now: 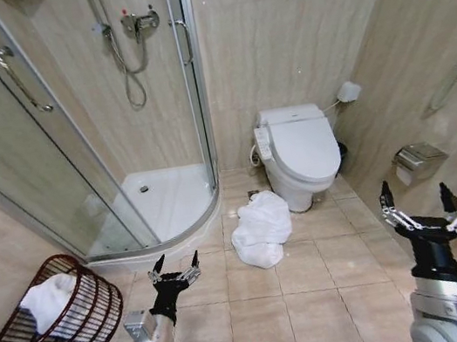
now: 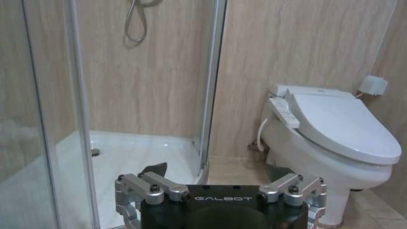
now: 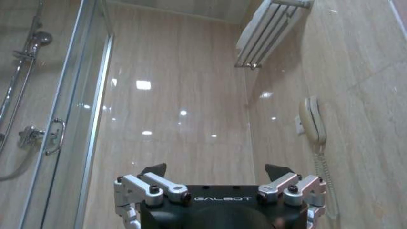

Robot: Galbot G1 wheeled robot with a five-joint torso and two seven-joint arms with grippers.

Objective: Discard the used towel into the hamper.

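Tiled bathroom floor (image 1: 318,279), shower (image 1: 95,115) ahead-left, toilet (image 1: 301,154) ahead. Crumpled white towel (image 1: 261,229) on floor just beside toilet base, ahead of both my end effectors, touching neither. My left end effector (image 1: 175,271) raised low, fingers apart, empty. My right end effector (image 1: 421,209) raised by right wall, fingers apart, empty. Hamper (image 1: 56,321) standing upright, left of my left end effector, white cloth (image 1: 49,300) inside.

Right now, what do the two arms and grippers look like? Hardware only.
Both match. The left gripper and right gripper each have a black body with white GALBOT lettering, silver metal linkages with dark screws, and black pointed fingertips. Behind each sits a black wrist on a light grey, rounded arm segment. No loose cables are visible.
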